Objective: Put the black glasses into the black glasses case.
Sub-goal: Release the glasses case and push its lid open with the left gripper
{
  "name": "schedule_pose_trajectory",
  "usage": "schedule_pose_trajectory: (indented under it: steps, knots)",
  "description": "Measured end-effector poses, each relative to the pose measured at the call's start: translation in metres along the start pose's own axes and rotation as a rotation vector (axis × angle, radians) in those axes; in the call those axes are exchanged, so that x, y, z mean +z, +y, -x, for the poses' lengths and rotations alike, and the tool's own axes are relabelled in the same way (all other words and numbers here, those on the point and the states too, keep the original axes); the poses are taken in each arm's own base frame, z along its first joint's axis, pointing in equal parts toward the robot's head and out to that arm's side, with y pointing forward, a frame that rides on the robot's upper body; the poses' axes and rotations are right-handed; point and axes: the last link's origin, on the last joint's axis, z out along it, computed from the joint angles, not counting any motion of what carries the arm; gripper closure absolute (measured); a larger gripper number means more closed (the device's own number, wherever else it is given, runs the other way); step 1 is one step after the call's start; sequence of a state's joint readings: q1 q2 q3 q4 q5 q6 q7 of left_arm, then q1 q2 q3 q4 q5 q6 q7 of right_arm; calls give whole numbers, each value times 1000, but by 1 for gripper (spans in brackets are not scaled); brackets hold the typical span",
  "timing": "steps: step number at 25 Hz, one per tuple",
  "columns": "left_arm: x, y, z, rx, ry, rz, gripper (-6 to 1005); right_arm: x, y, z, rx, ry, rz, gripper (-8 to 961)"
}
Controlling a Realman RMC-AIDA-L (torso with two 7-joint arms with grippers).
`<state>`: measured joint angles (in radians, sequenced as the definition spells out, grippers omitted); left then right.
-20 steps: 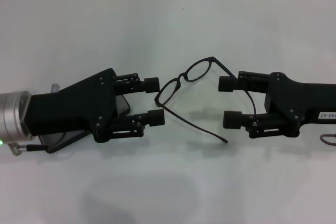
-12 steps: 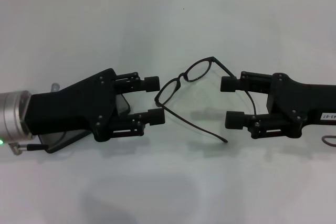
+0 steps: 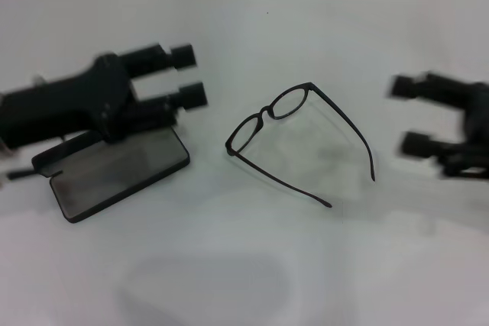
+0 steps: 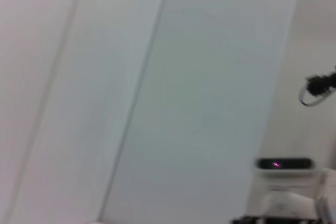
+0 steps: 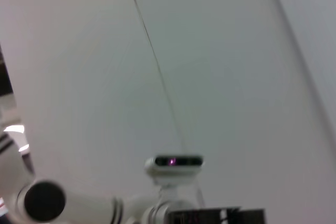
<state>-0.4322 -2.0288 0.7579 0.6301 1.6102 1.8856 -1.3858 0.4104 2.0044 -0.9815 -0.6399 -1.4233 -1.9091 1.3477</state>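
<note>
The black glasses [image 3: 263,117] lie unfolded on the white table in the head view, lenses toward the left and both temple arms stretched out to the right. Left of them the black glasses case [image 3: 114,167] lies open, showing its grey inside. My left gripper [image 3: 191,75] hovers above the case's far side, open and holding nothing. At the right edge my right gripper [image 3: 403,114] is blurred, open and empty, well apart from the glasses' temple tips. Neither wrist view shows the glasses, the case or any fingers.
The white table [image 3: 252,265] stretches around the glasses, with a tiled wall seam at its far edge. The wrist views show pale wall panels and a white camera unit [image 5: 173,162].
Both grippers have pulled away from the glasses: the left one up and to the left, uncovering the open case, the right one to the right. The glasses stay where they were.
</note>
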Motion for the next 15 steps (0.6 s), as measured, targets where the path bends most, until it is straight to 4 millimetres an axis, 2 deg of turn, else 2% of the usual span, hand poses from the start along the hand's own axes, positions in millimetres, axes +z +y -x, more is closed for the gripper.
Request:
schedule_pose_trajectory:
  steps: [3, 7, 8, 15]
  knots:
    - [-3, -2, -18, 82, -79, -71, 277, -34, 10, 6, -69, -91, -104, 109]
    - [2, -8, -46, 139, -319, -211, 278, -60, 21, 7, -96, -161, -186, 109]
    - [2, -8, -46, 139, -319, -211, 278, -63, 23, 7, -96, -168, -196, 109]
    - [17, -14, -76, 211, -699, -416, 280, -62, 21, 3, -71, -183, -208, 110]
